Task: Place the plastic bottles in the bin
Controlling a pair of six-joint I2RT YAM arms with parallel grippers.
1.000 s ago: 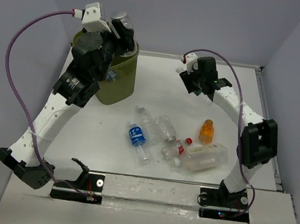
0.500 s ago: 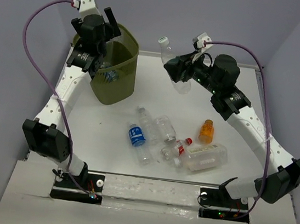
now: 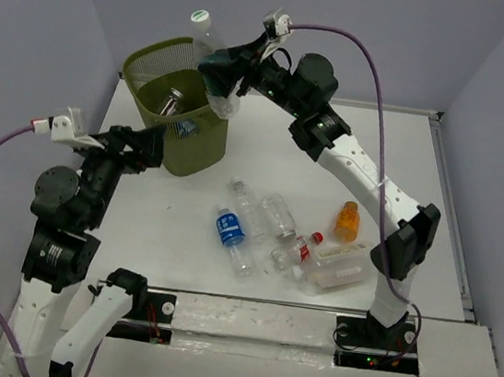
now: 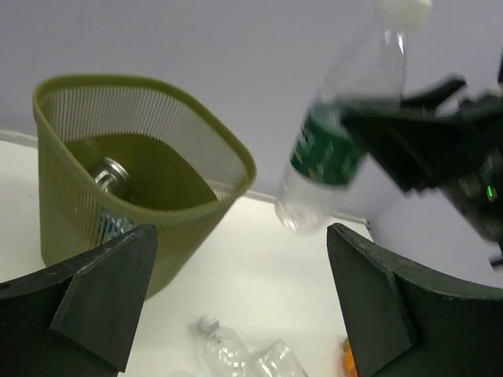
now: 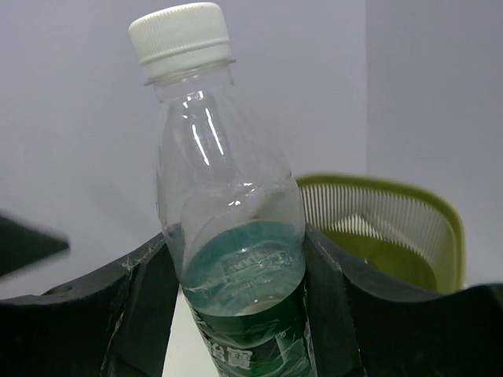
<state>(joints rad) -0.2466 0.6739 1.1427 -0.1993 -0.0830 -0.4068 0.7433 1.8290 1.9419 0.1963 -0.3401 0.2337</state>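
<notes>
My right gripper (image 3: 219, 71) is shut on a clear bottle with a green label and white cap (image 3: 210, 53). It holds the bottle tilted over the right rim of the olive mesh bin (image 3: 149, 56). The right wrist view shows the bottle (image 5: 236, 196) between my fingers (image 5: 149, 298), with the bin (image 5: 440, 212) behind. My left gripper (image 3: 150, 150) is open and empty, to the left of the bin and high above the table. Its view shows the bin (image 4: 236, 157) and the held bottle (image 4: 330, 149). A bottle (image 3: 171, 101) lies inside the bin.
On the table in front of the bin lie a blue-labelled bottle (image 3: 231, 229), a clear bottle (image 3: 278, 215), a red-capped bottle (image 3: 296, 249), a large squarish clear bottle (image 3: 346, 264) and a small orange bottle (image 3: 347, 221). Grey walls enclose the table.
My right arm has carried the green-labelled bottle left, from above the table's far middle to the bin's rim. My left arm has swung away from the bin, down and to the left.
</notes>
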